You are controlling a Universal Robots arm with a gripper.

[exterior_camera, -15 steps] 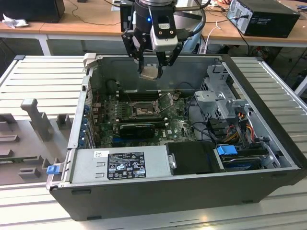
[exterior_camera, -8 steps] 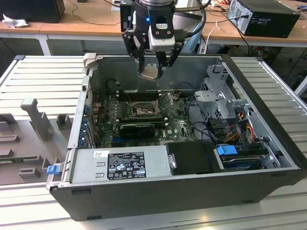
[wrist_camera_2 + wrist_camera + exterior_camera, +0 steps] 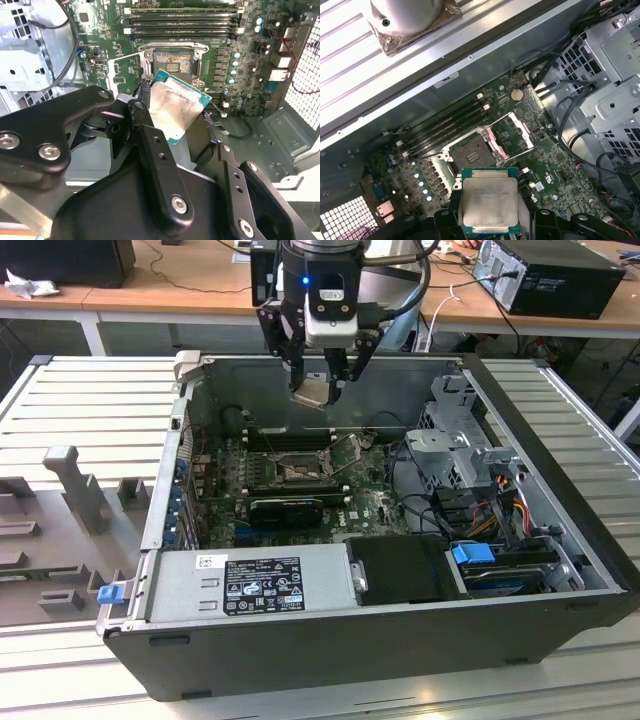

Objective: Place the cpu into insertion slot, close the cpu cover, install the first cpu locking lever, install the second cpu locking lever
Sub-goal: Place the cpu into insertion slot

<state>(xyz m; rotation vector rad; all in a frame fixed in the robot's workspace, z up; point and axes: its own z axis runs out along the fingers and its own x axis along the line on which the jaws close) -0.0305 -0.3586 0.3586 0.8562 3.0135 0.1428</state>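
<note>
My gripper (image 3: 320, 386) hangs above the back half of the open computer case, shut on the cpu (image 3: 314, 392). The cpu (image 3: 490, 200) is a pale silvery square with a green edge, held by two opposite sides between the black fingers (image 3: 144, 116). It is tilted and well clear of the board. Below it lies the insertion slot (image 3: 472, 151), a dark square socket with a metal rim and nothing in it. The cpu cover (image 3: 512, 133) stands swung open beside the slot. In the exterior view the insertion slot (image 3: 298, 469) is ahead of and below the gripper.
Memory slots (image 3: 445, 127) run along one side of the socket. A long black card (image 3: 286, 510) and the power supply (image 3: 250, 585) sit toward the case front. A drive cage (image 3: 455, 445) and cables (image 3: 570, 117) fill the exterior view's right. Case walls (image 3: 165, 480) surround the board.
</note>
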